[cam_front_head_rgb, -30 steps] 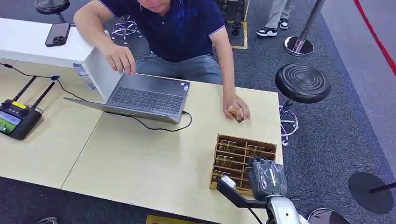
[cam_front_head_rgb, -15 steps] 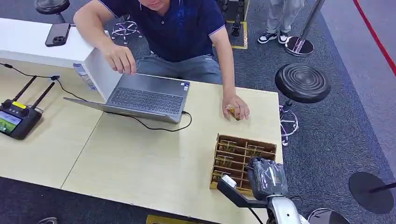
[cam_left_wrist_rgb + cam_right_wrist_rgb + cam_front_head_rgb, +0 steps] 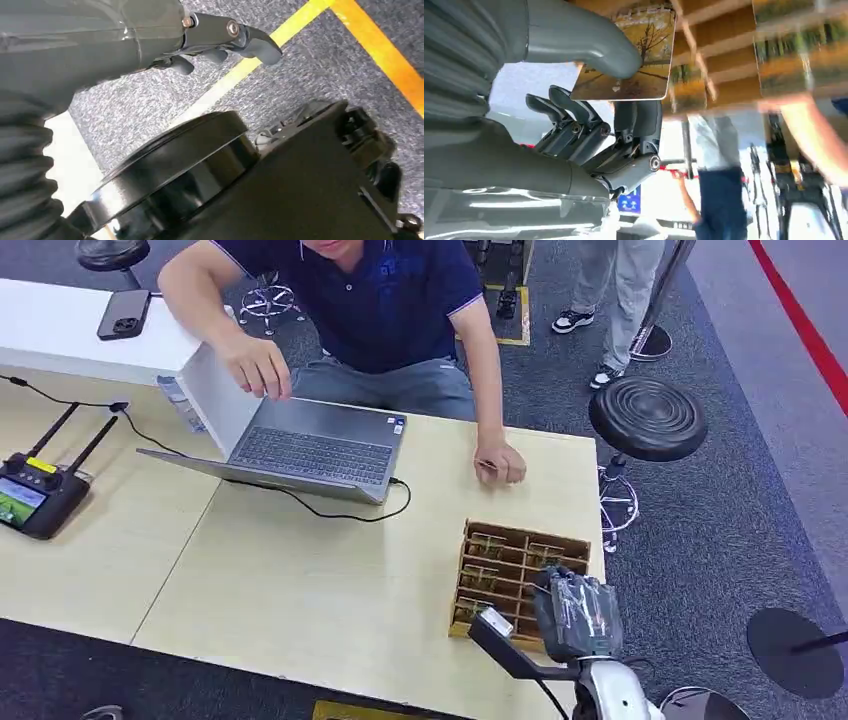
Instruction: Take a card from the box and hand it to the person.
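Wooden slats of the box (image 3: 520,570) are lying under the right hand (image 3: 575,615), which is hovering at its near corner, thumb and dark fingers (image 3: 639,120) pinching a yellow-toned card (image 3: 631,55) flat-side toward the wrist camera. The left hand (image 3: 220,42) is hanging over carpet, fingers curled, holding nothing. The person's hand (image 3: 500,462) is resting on the tabletop (image 3: 300,580).

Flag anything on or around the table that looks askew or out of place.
The laptop sits skewed, one corner overhanging the seam between the two table tops, with its cable looping loose beside it. Otherwise nothing stands out: the box sits square and the right hand pinches a card.
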